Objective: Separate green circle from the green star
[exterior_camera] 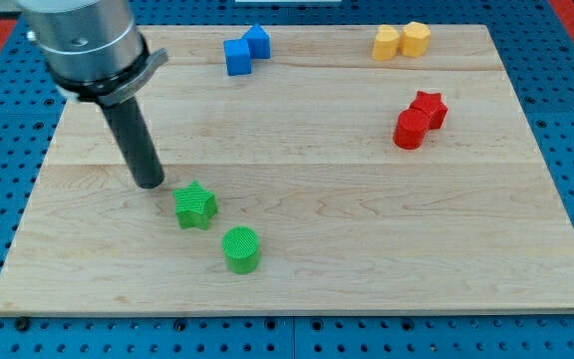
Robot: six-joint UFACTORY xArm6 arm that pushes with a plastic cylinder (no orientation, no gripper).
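A: Hand? None on this rig, so nothing to be apart, together or clamped; just a dark rod. My tip [149,183] rests on the surface [367,249], just up and to the view's left of the green star [195,205], close but, as far as I can tell, not touching.

B: And the green circle [240,248]?

A: Just below the star, toward the view's right, a narrow gap between them.

B: How will it handle?

A: Light and rigid, I'd judge: a ribbed plastic-looking cylinder that should slide easily on smooth pale wood. Its round wall may slip off my tip, so push through its centre. The star's points could make it turn.

B: Others?

A: Two blue blocks [245,50], two yellow blocks [402,40] and two red blocks [420,118], well apart.
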